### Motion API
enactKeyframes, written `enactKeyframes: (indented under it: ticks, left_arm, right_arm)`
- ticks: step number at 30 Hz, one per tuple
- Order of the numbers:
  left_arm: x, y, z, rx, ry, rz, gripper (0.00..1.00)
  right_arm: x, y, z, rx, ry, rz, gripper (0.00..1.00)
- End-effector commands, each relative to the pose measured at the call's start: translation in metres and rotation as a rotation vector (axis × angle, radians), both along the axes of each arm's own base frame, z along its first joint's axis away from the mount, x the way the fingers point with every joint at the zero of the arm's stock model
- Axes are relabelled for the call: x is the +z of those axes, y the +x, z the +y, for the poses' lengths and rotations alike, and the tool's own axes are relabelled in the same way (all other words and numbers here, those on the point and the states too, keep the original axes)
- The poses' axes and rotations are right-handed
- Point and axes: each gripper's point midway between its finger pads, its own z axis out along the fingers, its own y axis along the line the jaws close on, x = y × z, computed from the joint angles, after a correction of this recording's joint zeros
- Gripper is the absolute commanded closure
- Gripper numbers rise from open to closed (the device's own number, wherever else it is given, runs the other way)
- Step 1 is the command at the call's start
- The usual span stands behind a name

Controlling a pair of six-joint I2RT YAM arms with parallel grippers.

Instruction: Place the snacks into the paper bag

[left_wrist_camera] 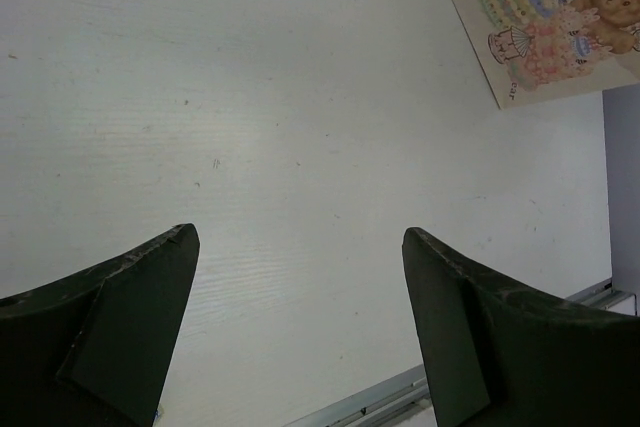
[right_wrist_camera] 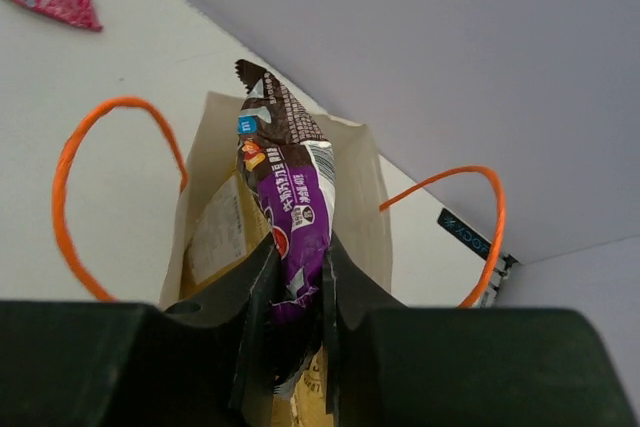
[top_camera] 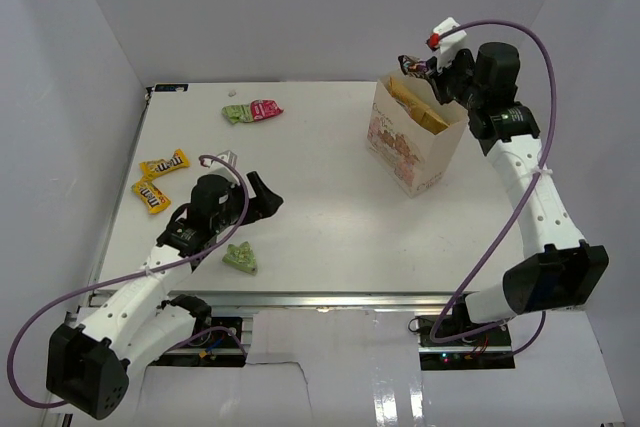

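Note:
The cream paper bag (top_camera: 412, 147) with a pinkish print stands upright at the back right; the tan chip bag (top_camera: 418, 107) sticks out of its mouth. My right gripper (top_camera: 432, 75) is shut on a dark brown and purple packet (right_wrist_camera: 290, 217) and holds it above the bag's open mouth (right_wrist_camera: 215, 237), between the orange cord handles (right_wrist_camera: 70, 187). My left gripper (top_camera: 262, 197) is open and empty, low over bare table. Two yellow M&M's packets (top_camera: 158, 179) lie at the left. A green and a pink-red packet (top_camera: 253, 111) lie at the back. A pale green packet (top_camera: 240, 258) lies beside my left arm.
The white table (top_camera: 320, 217) has a metal front rail (left_wrist_camera: 400, 397). White walls enclose the back and sides. A corner of the paper bag's printed side (left_wrist_camera: 545, 17) shows at the top right of the left wrist view.

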Motion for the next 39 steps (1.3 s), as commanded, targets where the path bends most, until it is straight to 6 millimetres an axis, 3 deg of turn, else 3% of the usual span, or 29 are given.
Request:
enactKeyframes:
  ticks: [1,5,10,16,19,20,23,26,29,30,32,39]
  left_arm:
    - [0.007,-0.001,0.006,0.054,-0.023,-0.01,0.07]
    - [0.001,-0.004,0.02,0.146,-0.033,0.012,0.07]
    - [-0.018,-0.01,0.037,0.29,-0.048,0.098,0.07]
    - [-0.034,-0.015,0.048,0.416,-0.049,0.22,0.07]
    - [-0.04,-0.019,0.056,0.489,-0.038,0.276,0.07]
    - [-0.041,-0.018,0.058,0.512,-0.032,0.291,0.06]
    - [-0.044,-0.021,0.064,0.577,-0.02,0.346,0.06]
    - [-0.05,-0.026,0.073,0.661,0.027,0.427,0.05]
    - [-0.06,-0.037,0.082,0.751,0.11,0.554,0.05]
    - [-0.066,-0.047,0.088,0.775,0.161,0.612,0.05]
    - [-0.073,-0.052,0.089,0.813,0.198,0.68,0.06]
    - [-0.102,-0.063,0.091,0.832,0.374,0.857,0.08]
  right_arm:
    - [0.037,0.027,-0.028,-0.239,0.02,-0.16,0.86]
    - [0.024,0.039,-0.038,-0.303,-0.009,-0.149,0.86]
    - [-0.004,0.041,-0.03,-0.268,-0.045,-0.094,0.84]
    - [-0.034,0.041,-0.028,-0.258,-0.082,-0.043,0.74]
    - [-0.036,0.042,-0.03,-0.271,-0.087,-0.038,0.52]
    - [-0.034,0.041,-0.029,-0.267,-0.086,-0.038,0.36]
    - [-0.019,0.038,-0.027,-0.252,-0.066,-0.051,0.24]
    - [0.007,0.022,-0.021,-0.206,-0.032,-0.071,0.16]
    - [0.028,-0.005,-0.004,-0.032,-0.047,-0.088,0.07]
    - [0.021,-0.016,-0.002,0.011,-0.065,-0.054,0.05]
    - [0.025,-0.034,0.004,0.098,-0.075,-0.065,0.04]
    - [-0.028,-0.067,-0.005,0.122,-0.062,0.056,0.04]
